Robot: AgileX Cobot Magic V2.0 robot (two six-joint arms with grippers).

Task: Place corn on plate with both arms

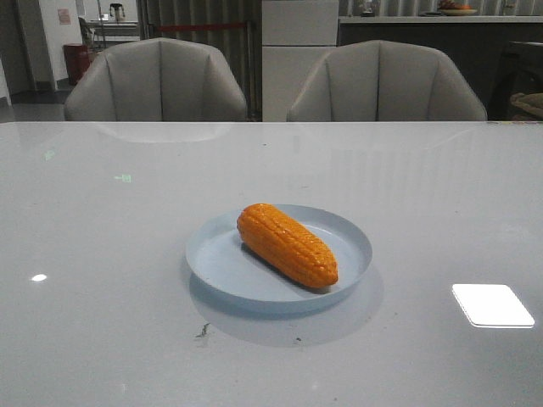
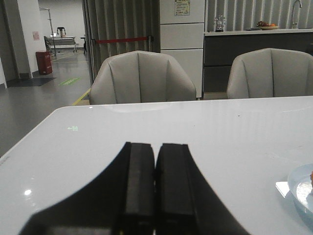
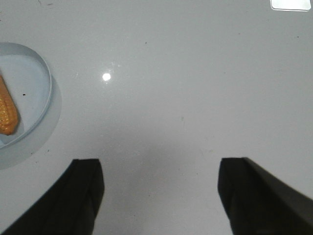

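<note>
The orange, bumpy-kernelled corn cob (image 1: 287,244) lies on its side inside the round, shallow, pale blue plate (image 1: 349,233), set diagonally across the dish with both ends within the low rim. That resting pose suggests the placing itself is done: the cob sits low and stable, and nothing touches it.

The left gripper (image 2: 155,188) has its two black fingers pressed together with nothing between them. It points level across the glossy grey-white table (image 1: 102,254) toward the two grey padded chairs (image 2: 142,78). The plate's edge shows only at the far side of its view, well off from the fingertips.

The right gripper (image 3: 159,193) is spread wide and empty, looking down at a slant on bare tabletop. The plate and the tip of the corn lie well apart from it, off to the side of its left finger (image 3: 85,188) rather than between the fingers.

Both tools look to be clear of the dish, as suits a finished placement.
</note>
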